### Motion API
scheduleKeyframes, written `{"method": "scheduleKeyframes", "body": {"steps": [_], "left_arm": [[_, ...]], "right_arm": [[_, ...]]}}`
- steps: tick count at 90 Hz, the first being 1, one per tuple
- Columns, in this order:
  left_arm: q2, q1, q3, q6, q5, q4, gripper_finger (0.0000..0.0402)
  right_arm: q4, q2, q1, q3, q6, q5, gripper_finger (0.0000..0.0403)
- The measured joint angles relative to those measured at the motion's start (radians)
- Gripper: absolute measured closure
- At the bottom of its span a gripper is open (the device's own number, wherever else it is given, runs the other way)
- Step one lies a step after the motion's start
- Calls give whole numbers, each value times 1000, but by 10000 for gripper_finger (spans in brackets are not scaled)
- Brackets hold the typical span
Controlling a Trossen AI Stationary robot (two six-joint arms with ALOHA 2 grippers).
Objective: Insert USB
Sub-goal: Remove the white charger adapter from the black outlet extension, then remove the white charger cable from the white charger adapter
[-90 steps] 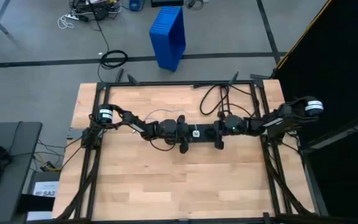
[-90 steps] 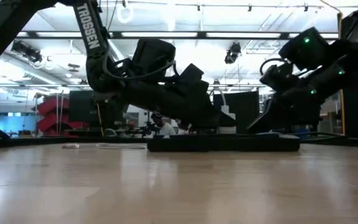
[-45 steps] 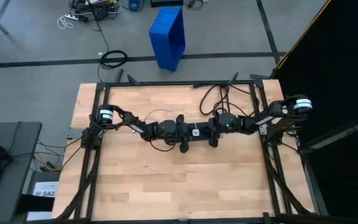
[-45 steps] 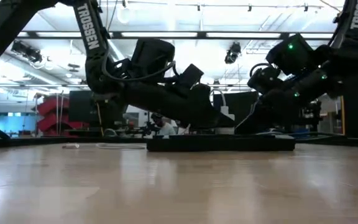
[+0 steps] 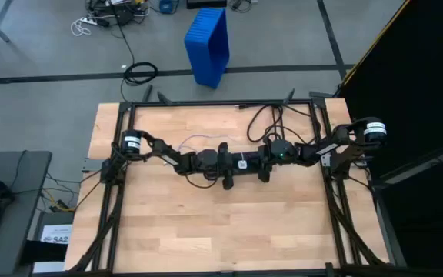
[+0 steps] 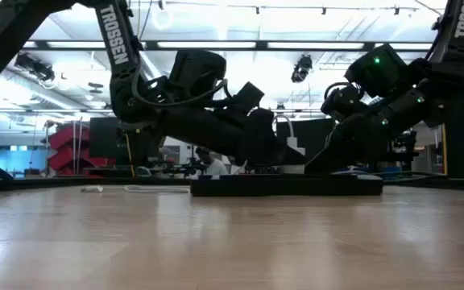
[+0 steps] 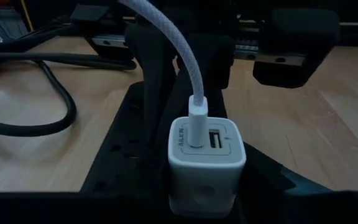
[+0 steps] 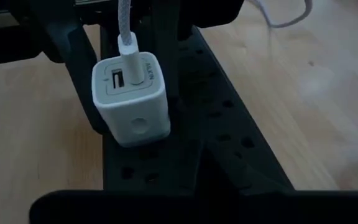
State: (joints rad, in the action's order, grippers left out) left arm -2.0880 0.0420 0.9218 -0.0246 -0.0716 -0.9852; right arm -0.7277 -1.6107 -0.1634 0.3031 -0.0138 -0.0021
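On the high view I saw the left arm reaching from the left edge of the wooden bench [image 5: 206,223] toward its middle, and the left claw [image 5: 223,163] was low over the left part of the black power strip [image 5: 246,165]. I could not tell whether its fingers were apart or together. On the low view the white word "TROSSEN" was readable on the left arm [image 6: 118,36].

In the middle of the strip stood a white charger block [image 7: 206,163], plugged in upright. On the left wrist view it carried small grey letters that I could not read with certainty. It had two ports on its face. The USB [image 7: 178,57], a white braided cable, had its plug [image 7: 197,122] seated in one port, and the other port beside it was free. The cable rose from the block and then ran away over the bench; on the high view I saw a thin white loop of it [image 5: 193,141] behind the left arm.

The right wrist view showed the same block [image 8: 130,99] from the other side, with the cable [image 8: 124,18] going up from it.

The right claw [image 5: 265,163] was over the right part of the strip, just beside the charger. Its state I also could not tell. A thick black cord [image 5: 261,117] curved behind it toward the far edge.
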Motion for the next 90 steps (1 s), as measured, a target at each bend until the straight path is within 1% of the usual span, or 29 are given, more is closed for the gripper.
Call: {"method": "scheduleKeyframes", "body": {"steps": [26,46,57,61,66,68,73,77,85,90], "left_arm": [[0,-24,-2,43,-25,-5,274],[0,-31,-31,49,-51,-74,274],[0,-32,-47,74,-56,-130,274],[4,-35,-49,74,-58,-264,274],[56,-36,-52,73,-64,-300,274],[61,-36,-53,73,-66,-338,274],[63,-36,-52,69,-67,-356,274],[61,-39,-56,70,-70,-346,274],[59,-48,-66,77,-62,-259,274],[97,-56,-63,93,-63,-234,274]], "right_arm": [[0,0,0,-1,3,-6,403],[-12,-1,0,-1,4,-13,403],[-18,-1,0,-2,5,-9,403],[-20,-4,0,-4,7,-5,403],[-18,-3,0,-3,7,-3,403],[-18,-3,0,-3,7,-3,403],[-18,-3,0,-3,7,-3,403],[-20,-3,0,-3,7,-3,403],[-21,-3,-1,-3,7,-5,403],[-25,-2,-1,-4,7,-5,403]]}}
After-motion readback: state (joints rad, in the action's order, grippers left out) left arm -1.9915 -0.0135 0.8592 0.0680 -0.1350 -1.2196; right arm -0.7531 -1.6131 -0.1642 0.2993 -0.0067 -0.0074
